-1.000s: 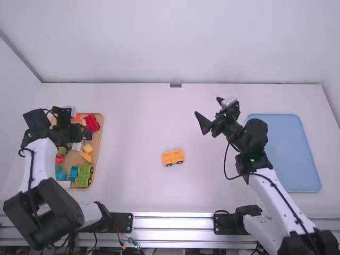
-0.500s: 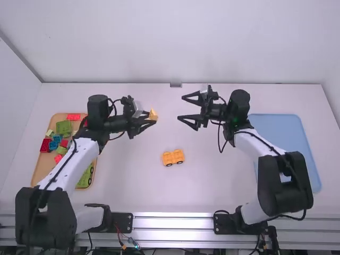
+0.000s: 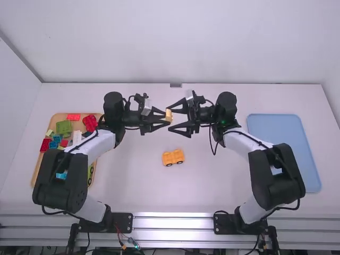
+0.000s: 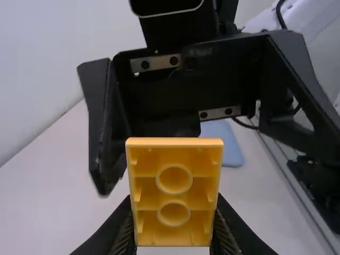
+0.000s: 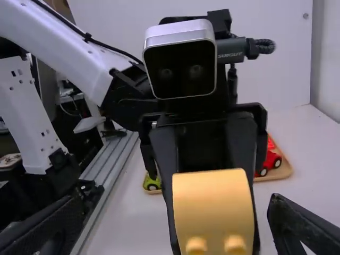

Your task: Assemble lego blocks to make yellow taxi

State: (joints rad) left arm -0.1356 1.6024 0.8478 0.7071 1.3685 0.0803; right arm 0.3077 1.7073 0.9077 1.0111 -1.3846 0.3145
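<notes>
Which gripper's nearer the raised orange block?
Left. The left gripper is closed on the orange block; the right gripper faces it, open, its fingers spread to either side, not touching it.

Trays, quantity two: one tan tray (image 3: 78, 126), one blue tray (image 3: 284, 154). Yellow-orange pieces outside the trays, quantity two: one wheeled piece (image 3: 173, 157), one block (image 3: 169, 115). Robot arms, quantity two: one left arm (image 3: 98, 143), one right arm (image 3: 239, 142).

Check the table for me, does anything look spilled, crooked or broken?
Nothing stands out. The yellow car stands on its wheels, the loose blocks I can see sit inside the wooden tray, and the left gripper holds a yellow block that looks undamaged.
</notes>
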